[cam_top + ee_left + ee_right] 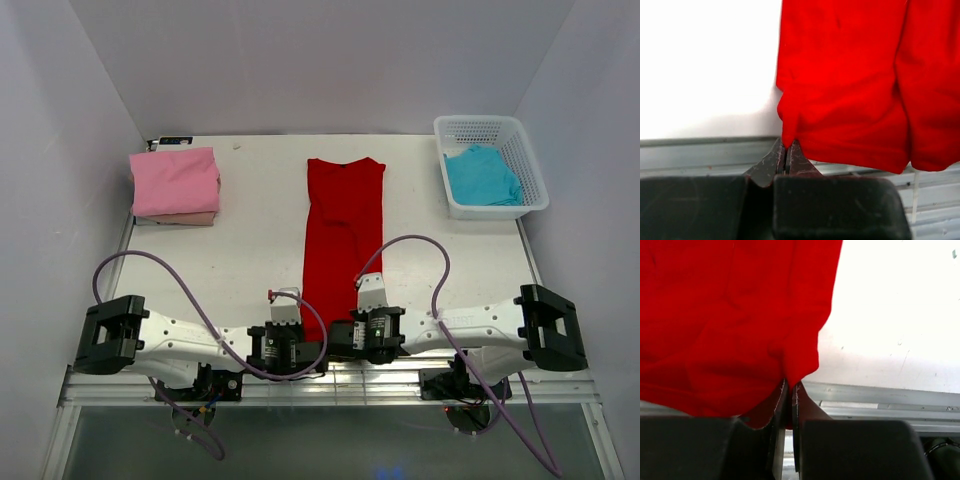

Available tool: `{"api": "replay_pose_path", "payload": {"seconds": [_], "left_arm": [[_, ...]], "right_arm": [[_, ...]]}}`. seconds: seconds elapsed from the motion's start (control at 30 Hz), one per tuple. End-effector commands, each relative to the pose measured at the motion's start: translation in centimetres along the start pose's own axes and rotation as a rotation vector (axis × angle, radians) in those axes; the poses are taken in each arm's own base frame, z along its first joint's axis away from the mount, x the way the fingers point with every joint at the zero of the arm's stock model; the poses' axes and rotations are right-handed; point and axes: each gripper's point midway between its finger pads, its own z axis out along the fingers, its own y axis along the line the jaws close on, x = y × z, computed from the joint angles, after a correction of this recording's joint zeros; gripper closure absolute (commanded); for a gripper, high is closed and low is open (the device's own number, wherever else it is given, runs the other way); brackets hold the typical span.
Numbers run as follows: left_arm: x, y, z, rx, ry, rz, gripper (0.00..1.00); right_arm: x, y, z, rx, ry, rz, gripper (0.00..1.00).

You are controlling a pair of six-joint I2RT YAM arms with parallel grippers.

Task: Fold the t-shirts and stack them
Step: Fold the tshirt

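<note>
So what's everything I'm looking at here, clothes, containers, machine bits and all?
red t-shirt: one, bright red, long folded strip mid-table, hem at the near edge
pink t-shirt: one, pink, folded, far left, on top of the beige one
beige t-shirt: one, beige, folded, under the pink
turquoise t-shirt: one, turquoise, inside the basket
basket: one, white lattice, far right
table: one, white
cables: two, purple, looping above the arms
left end effector: one, black, shut on the red hem's left corner
right end effector: one, black, shut on its right corner

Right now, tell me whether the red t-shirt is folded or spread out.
Partly folded: the red t-shirt lies as a long narrow strip with no sleeves sticking out, not doubled end to end.
</note>
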Motion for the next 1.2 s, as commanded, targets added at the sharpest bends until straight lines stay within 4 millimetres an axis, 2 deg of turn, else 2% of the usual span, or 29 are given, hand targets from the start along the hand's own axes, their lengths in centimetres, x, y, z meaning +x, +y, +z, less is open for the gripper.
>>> {"api": "replay_pose_path", "payload": {"seconds": [0.0,0.23,0.3,0.33,0.37,0.5,0.57,0.73,0.87,0.97,1.17], "left_arm": [[-4.3,-0.9,-1.2,0.012,-0.159,-0.011,1.0],[-7.6,-3.0,-0.8,0.03,-0.255,-0.002,1.0],[-8.6,-2.4,0.4,0.011,-0.272,-0.001,1.0],[-9.3,-3.2,0.8,0.044,-0.287,0.01,1.0],[-10.4,-2.9,1.5,0.035,-0.301,-0.003,1.0],[-13.3,-4.8,2.6,0.14,-0.364,-0.005,1.0],[-13.8,-4.6,3.8,0.122,-0.358,0.032,1.0],[-15.6,-6.0,5.6,0.162,-0.376,0.044,1.0],[-17.6,-5.4,7.7,0.142,-0.373,0.034,1.0],[-18.2,-5.0,9.1,0.131,-0.363,0.043,1.0],[-19.9,-4.6,10.4,0.123,-0.372,0.032,1.0]], "right_arm": [[-4.5,-1.0,0.0,0.055,-0.129,0.06,0.92],[-7.8,-1.5,2.2,0.072,-0.166,0.043,0.92],[-8.7,-2.0,3.0,0.087,-0.17,0.053,0.92],[-9.4,-1.6,3.5,0.075,-0.183,0.067,0.92],[-9.7,-1.8,3.9,0.078,-0.185,0.037,0.92],[-11.7,-2.2,5.8,0.083,-0.195,0.042,0.92],[-12.6,-1.9,6.6,0.075,-0.207,0.048,0.92],[-15.2,-2.5,8.8,0.094,-0.206,0.028,0.92],[-17.0,-2.9,10.3,0.105,-0.205,0.02,0.92],[-18.3,-3.3,11.6,0.113,-0.198,0.022,0.92],[-20.1,-3.8,13.0,0.124,-0.192,0.015,0.92]]}}
